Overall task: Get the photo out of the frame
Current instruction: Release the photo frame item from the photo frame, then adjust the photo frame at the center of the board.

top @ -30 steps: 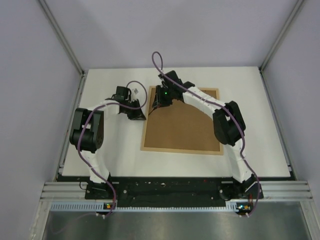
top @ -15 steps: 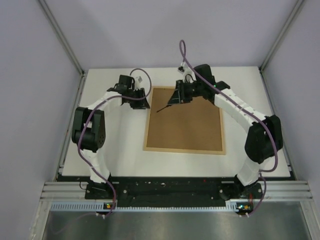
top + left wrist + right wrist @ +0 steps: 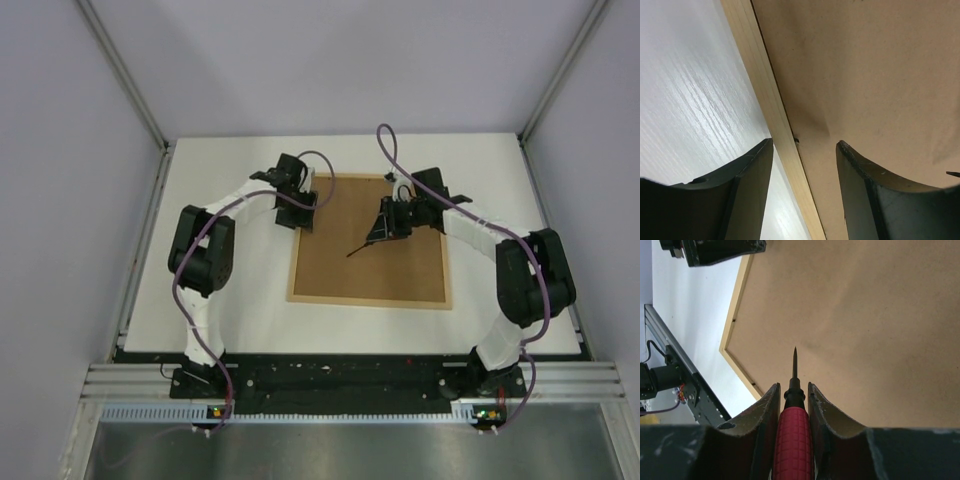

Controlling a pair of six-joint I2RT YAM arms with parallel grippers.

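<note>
The frame [image 3: 368, 300] lies face down, its pale wood rim around the brown backing board [image 3: 370, 270]. The photo is hidden under the board. My left gripper [image 3: 300, 218] is open and straddles the frame's left rim [image 3: 767, 100] near the far left corner, one finger over the table and one over the board [image 3: 865, 75]. A small dark tab [image 3: 796, 141] sits at the rim's inner edge between the jaws. My right gripper [image 3: 387, 232] is shut on a red-handled screwdriver [image 3: 794, 440], its black tip [image 3: 358, 250] pointing over the middle of the board [image 3: 865, 315].
The white table [image 3: 230, 300] surrounds the frame. Grey walls and aluminium posts [image 3: 125, 75] enclose the cell. A black rail [image 3: 340, 380] with the arm bases runs along the near edge. The left gripper's body [image 3: 715, 250] shows at the top of the right wrist view.
The right gripper has moved with the screwdriver from the board's far left corner toward its middle right. The left gripper has moved right onto the frame's left rim.
</note>
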